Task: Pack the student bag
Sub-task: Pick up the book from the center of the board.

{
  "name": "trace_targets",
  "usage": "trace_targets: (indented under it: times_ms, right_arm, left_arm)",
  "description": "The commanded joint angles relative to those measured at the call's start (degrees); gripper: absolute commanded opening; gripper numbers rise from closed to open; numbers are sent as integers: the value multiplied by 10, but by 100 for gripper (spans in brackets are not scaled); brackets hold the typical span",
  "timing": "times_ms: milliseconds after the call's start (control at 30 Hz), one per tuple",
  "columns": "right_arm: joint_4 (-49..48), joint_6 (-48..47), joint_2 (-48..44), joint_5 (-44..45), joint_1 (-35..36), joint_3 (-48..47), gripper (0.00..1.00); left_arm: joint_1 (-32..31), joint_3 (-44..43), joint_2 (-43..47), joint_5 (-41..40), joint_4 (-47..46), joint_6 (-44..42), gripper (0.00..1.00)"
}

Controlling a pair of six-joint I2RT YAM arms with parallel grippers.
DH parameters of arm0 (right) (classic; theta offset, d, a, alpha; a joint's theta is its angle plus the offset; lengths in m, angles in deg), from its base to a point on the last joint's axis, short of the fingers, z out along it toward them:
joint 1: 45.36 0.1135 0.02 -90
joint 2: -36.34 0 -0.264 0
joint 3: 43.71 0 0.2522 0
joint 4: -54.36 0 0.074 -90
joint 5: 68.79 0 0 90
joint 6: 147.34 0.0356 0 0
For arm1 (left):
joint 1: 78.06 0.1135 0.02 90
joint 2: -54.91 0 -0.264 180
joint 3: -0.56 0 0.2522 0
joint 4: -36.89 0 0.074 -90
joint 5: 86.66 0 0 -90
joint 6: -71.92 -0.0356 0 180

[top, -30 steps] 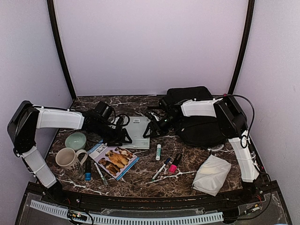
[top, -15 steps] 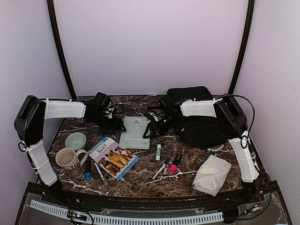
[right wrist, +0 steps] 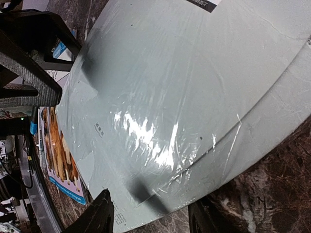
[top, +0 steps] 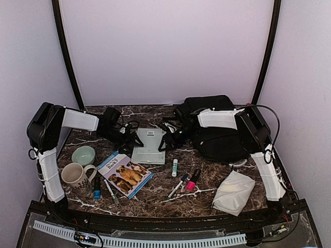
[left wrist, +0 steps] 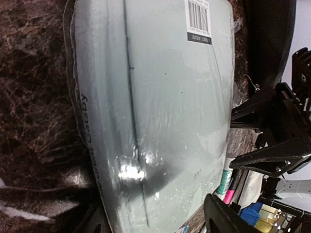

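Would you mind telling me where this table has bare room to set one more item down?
Bare marble shows along the back edge, behind the wrapped pale notebook and left of the student bag. A smaller patch lies at the front, between the dog booklet and the markers. The near-left corner is crowded with mug, bowl and pens.

Robot lab test cell, not a home or office. Plain pale lilac wall panels box in three sides, with thin black curved poles in the back corners. A white-shelled jointed left arm and its twin right arm are bolted at the near edge of a dark brown marble-pattern tabletop. A white slotted cable duct runs along the front. The large black fabric backpack, cream floral mug and pale green round bowl look like staged props.
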Motion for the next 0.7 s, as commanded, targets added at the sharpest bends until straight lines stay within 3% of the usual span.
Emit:
trace_targets:
  times_ms: [0, 367, 667]
  right_arm:
    - [21, -2, 55, 32, 2, -4, 53]
    - [13, -2, 52, 16, 2, 1, 53]
    - [11, -1, 48, 16, 2, 5, 53]
  left_arm:
    - [-1, 24, -33, 103, -34, 42, 72]
    - [3, 86, 29, 201, -228, 172, 64]
    - [3, 97, 72, 165, -229, 186, 50]
